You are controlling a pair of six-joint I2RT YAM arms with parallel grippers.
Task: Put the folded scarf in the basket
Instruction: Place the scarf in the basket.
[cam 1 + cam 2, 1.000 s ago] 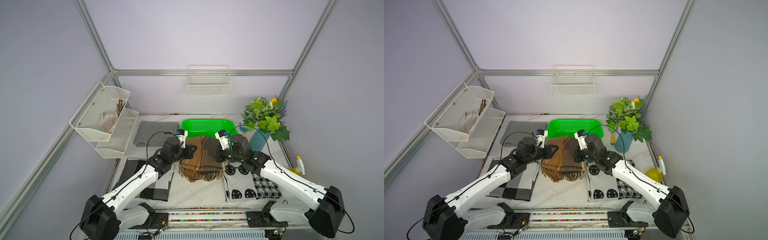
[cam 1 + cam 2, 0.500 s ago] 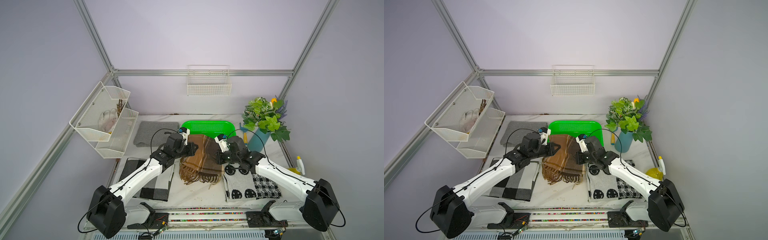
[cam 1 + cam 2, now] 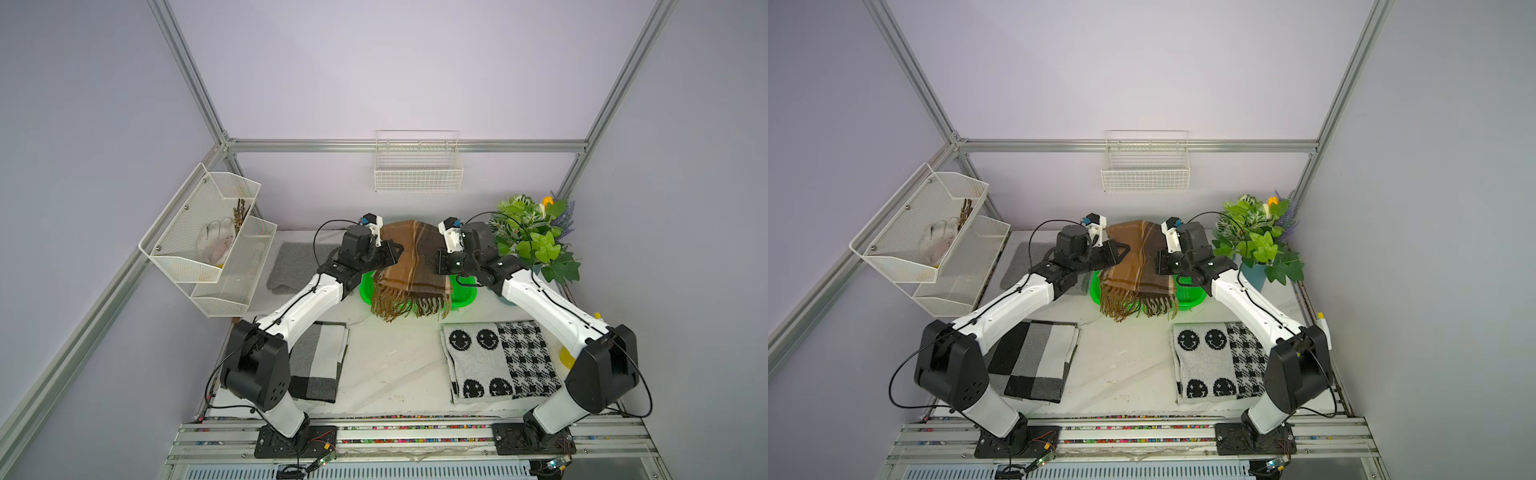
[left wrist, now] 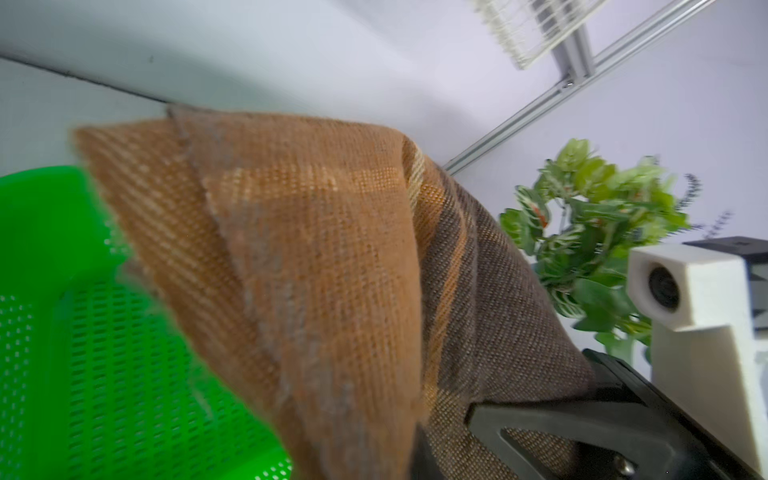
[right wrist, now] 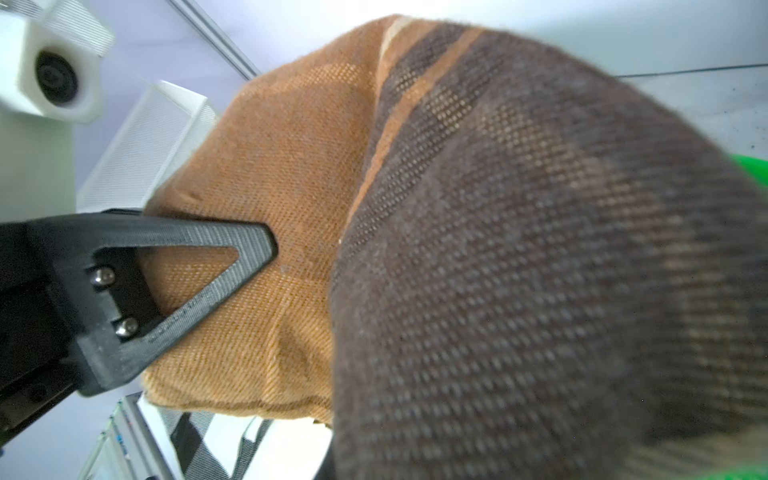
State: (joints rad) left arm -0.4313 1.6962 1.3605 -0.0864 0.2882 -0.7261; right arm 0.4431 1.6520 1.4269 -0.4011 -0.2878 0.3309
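The left gripper (image 3: 391, 252) is pinched almost fully closed on the left edge of the folded scarf (image 3: 411, 255). The right gripper (image 3: 439, 262) is pinched the same way on its right edge, so the brown plaid cloth hangs stretched between them in the air. It hangs above the green basket (image 3: 467, 296), covering most of it in both top views. Its fringe dangles past the near rim, and I cannot tell whether it touches anything.
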